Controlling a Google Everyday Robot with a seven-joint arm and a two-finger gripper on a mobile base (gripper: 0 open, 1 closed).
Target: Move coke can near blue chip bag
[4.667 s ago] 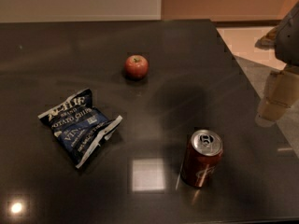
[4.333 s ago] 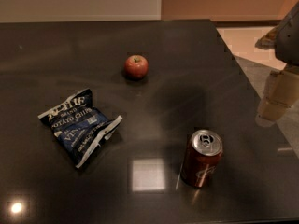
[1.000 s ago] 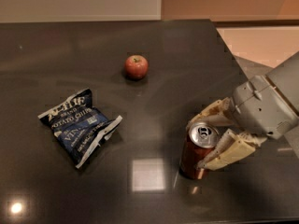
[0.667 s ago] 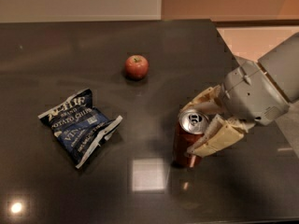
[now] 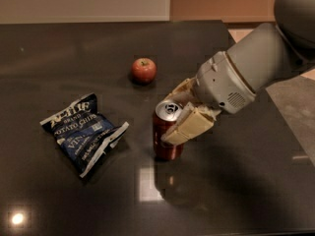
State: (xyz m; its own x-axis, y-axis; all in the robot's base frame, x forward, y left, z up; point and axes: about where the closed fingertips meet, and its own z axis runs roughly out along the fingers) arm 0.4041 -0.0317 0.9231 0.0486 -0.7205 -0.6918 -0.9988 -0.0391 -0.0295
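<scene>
The coke can [image 5: 166,131] stands upright near the middle of the dark table, dark red with a silver top. My gripper [image 5: 179,113] reaches in from the right and is shut on the can, one cream finger in front of it and one behind. The blue chip bag [image 5: 82,132] lies flat on the table to the left of the can, with a gap of bare table between them.
A red apple [image 5: 143,70] sits on the table behind the can. The dark table [image 5: 236,181] has its right edge near my arm [image 5: 266,58], with pale floor beyond it. A bright light glare shows at the table's front left.
My gripper came in from the right, closed on the coke can and has moved it left across the table toward the chip bag. The bag and apple have not moved.
</scene>
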